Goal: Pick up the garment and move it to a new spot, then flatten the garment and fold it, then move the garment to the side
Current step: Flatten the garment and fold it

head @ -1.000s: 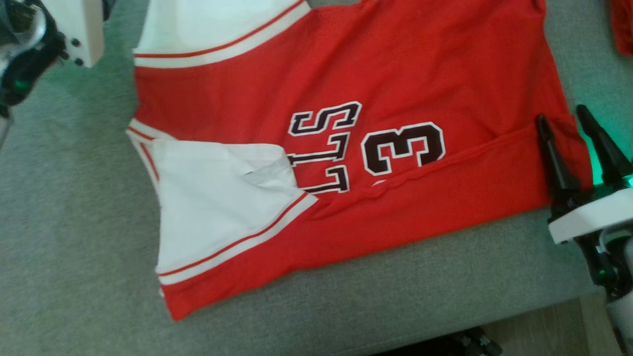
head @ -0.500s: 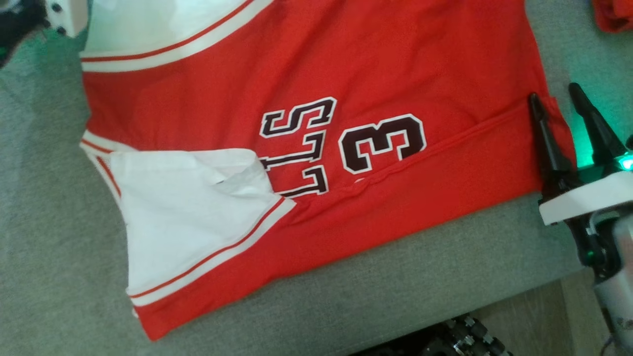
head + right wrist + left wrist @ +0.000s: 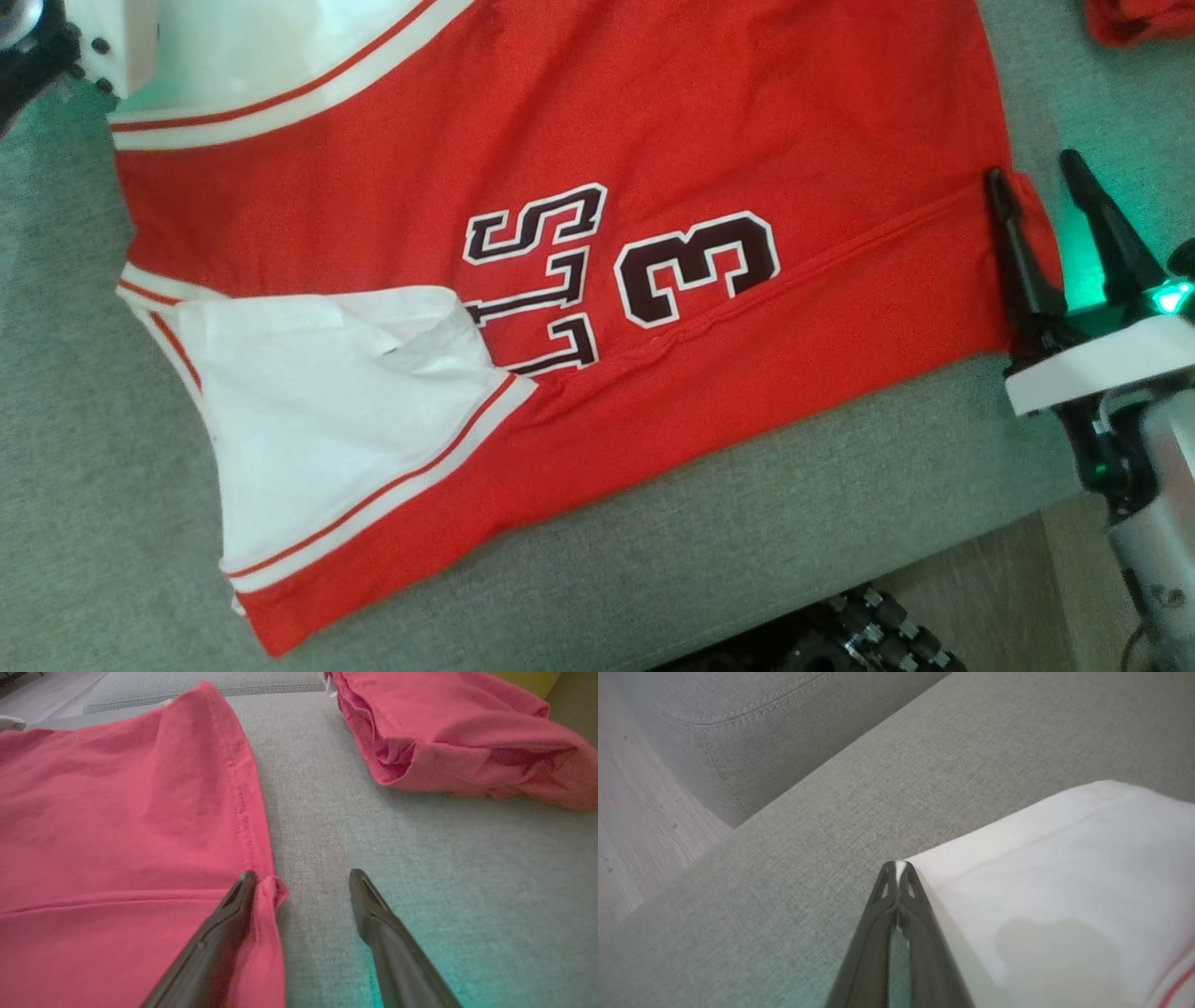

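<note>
Left gripper point(image 3: 896, 864) is pressed shut, pinching the corner of the white sleeve point(image 3: 1064, 882) of the jersey point(image 3: 672, 121), which lies spread on the couch point(image 3: 766, 523). Right gripper point(image 3: 303, 877) is spread, with one finger on the jersey's hem corner and the other on bare cushion. Open couch lies left of the jersey, and the front edge runs close. A second ago the left jaws were open.
</note>
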